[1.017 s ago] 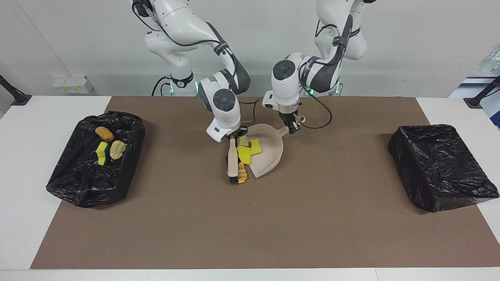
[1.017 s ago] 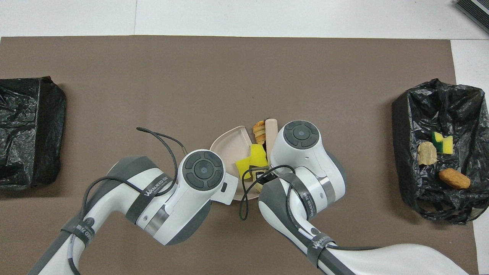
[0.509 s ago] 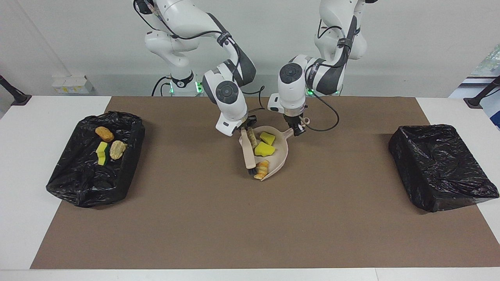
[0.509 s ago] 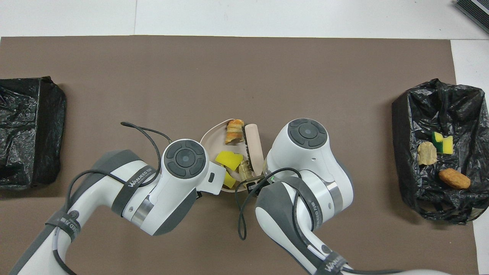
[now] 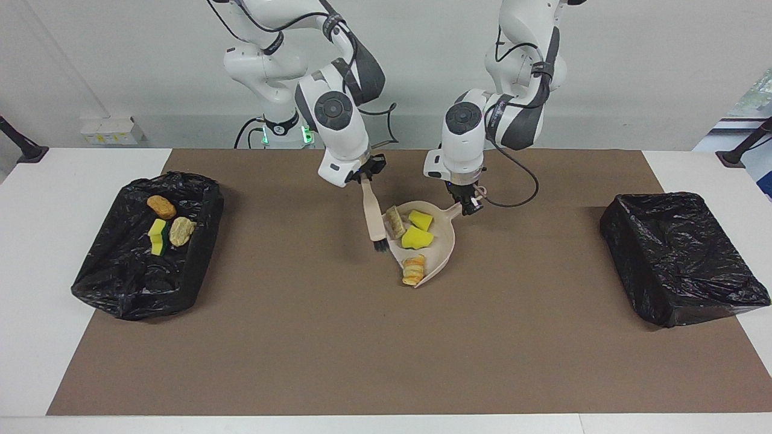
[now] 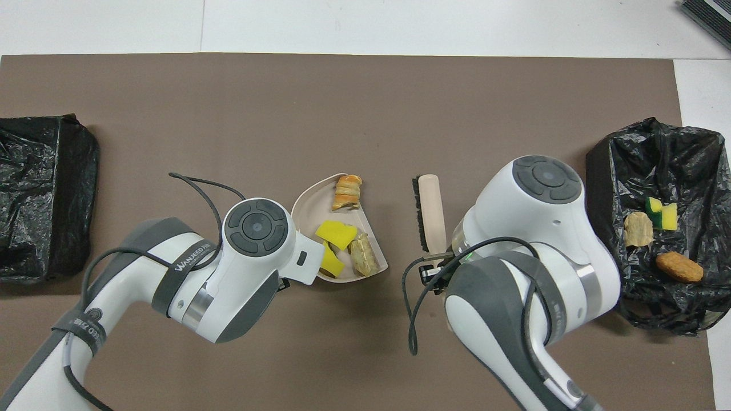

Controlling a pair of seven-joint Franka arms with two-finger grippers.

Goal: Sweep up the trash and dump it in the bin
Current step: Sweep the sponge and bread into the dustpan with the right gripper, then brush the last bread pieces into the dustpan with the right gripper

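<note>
A: Counting the trash (image 5: pixel 416 238) first: three bits (image 5: pixel 181 231) already lying in the open black bin (image 5: pixel 120 289) at the middle left of the facing view, four bits (image 5: pixel 420 219) riding in the beige dustpan (image 5: pixel 449 236) at the centre of that frame.

B: Nothing loose on the brown mat (image 5: pixel 386 349), then?

A: None to be seen in either view. Judging by that, done with the sweeping.

B: And the grippers?

A: Left gripper (image 5: pixel 470 204), just above and right of centre in the facing view: clamped tight on the dustpan's handle. Right gripper (image 5: pixel 365 175), upper centre: closed hard around the handle of the brush (image 5: pixel 374 220), holding it bristles-down beside the pan, apparently clear of the trash.

B: Any more from the overhead view?

A: Not of the fingers; tucked under the wrists there. Worth noting only the brush (image 6: pixel 431 211) well apart from the dustpan (image 6: pixel 308 200), both near the middle of the frame.

B: Left to do?

A: Carrying the pan over a bin and tipping it out. Cannot tell which: possibly the second bin (image 5: pixel 675 259) at the middle right of the facing view. Needing care with the pastry roll (image 5: pixel 414 269), perched right at the pan's open lip and likely to slide off first.
</note>
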